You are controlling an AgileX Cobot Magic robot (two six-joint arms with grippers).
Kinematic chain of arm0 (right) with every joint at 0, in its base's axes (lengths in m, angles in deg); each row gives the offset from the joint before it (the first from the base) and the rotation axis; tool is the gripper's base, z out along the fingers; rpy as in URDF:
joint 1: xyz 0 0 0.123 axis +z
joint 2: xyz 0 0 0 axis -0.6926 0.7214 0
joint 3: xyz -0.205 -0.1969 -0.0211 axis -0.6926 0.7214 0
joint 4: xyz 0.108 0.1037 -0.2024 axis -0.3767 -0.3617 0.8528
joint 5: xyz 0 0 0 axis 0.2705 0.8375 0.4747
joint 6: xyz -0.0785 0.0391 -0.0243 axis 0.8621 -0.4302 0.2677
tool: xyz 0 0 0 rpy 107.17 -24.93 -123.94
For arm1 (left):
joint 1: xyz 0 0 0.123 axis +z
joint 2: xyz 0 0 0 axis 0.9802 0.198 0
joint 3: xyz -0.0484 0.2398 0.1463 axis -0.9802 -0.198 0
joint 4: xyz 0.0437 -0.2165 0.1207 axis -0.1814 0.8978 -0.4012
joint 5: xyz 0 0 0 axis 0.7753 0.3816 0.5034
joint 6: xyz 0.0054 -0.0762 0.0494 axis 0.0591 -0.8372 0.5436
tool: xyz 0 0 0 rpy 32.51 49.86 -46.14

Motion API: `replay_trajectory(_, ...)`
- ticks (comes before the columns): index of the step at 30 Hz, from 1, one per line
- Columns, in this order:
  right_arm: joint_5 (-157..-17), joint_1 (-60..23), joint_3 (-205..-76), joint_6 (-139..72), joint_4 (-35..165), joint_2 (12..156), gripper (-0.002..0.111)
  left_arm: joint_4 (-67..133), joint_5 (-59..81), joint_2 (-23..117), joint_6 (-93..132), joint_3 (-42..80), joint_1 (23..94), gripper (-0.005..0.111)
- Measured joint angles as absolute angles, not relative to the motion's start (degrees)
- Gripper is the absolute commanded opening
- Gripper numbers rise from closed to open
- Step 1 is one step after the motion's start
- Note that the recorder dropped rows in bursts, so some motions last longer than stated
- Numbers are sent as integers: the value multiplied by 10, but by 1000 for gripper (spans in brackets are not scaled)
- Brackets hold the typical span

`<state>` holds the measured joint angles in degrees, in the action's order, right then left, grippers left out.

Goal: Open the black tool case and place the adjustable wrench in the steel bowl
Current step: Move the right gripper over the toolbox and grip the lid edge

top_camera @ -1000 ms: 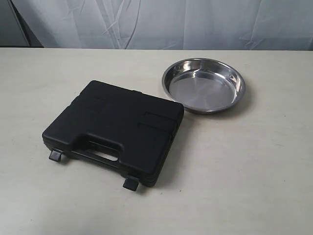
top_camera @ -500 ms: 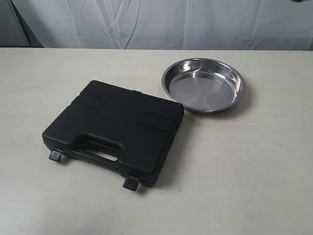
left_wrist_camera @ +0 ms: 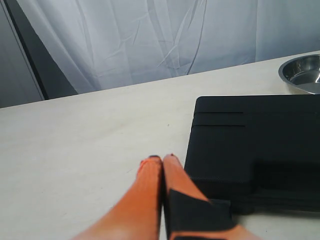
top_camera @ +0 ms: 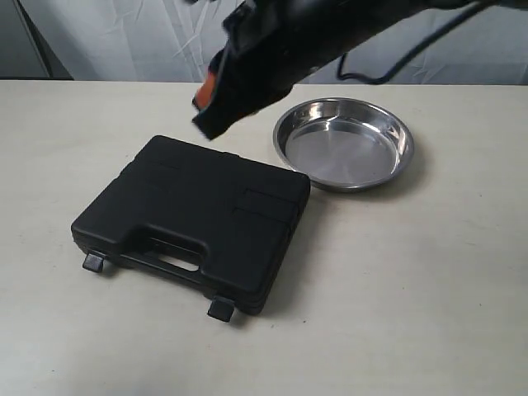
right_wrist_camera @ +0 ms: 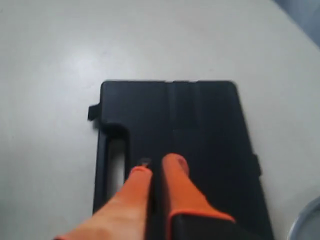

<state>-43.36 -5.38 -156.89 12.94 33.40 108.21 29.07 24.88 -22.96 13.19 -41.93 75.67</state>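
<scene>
The black tool case (top_camera: pixel 194 219) lies closed on the table, handle cut-out (top_camera: pixel 173 261) toward the front. The adjustable wrench is hidden inside it. The steel bowl (top_camera: pixel 344 143) sits empty just behind the case's right corner. My right gripper (top_camera: pixel 213 124), blurred, hangs above the case's far edge. In the right wrist view its orange fingers (right_wrist_camera: pixel 175 172) are together over the lid (right_wrist_camera: pixel 210 130), holding nothing. My left gripper (left_wrist_camera: pixel 161 159) is shut, low over the table beside the case (left_wrist_camera: pixel 250 145), and does not show in the exterior view.
Two clip latches (top_camera: pixel 93 262) (top_camera: pixel 219 309) stick out from the case's front edge. White curtain (top_camera: pixel 165 37) hangs behind the table's far edge. Bare beige tabletop (top_camera: pixel 412 297) lies right of the case.
The right arm has swept into the exterior view from the top right and now hangs above the case's far side. Case and bowl have not moved.
</scene>
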Motion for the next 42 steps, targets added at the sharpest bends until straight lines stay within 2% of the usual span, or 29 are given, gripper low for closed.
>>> replay_trajectory(2,-394,-28,-1599,107,376,1121,39,291,249,-230,132,-419,757,0)
replay_trajectory(4,-352,1,-1630,95,406,1161,45,291,249,-230,132,-419,757,0)
replay_trajectory(11,-307,86,-1688,55,494,1262,45,291,249,-230,132,-419,757,0)
replay_trajectory(17,-320,120,-1693,34,543,1308,45,291,249,-230,132,-419,757,0)
replay_trajectory(29,-410,123,-1693,-1,553,1367,45,291,249,-230,132,-419,757,0)
replay_trajectory(42,-435,123,-1693,-45,606,1377,45,291,249,-230,132,-419,757,0)
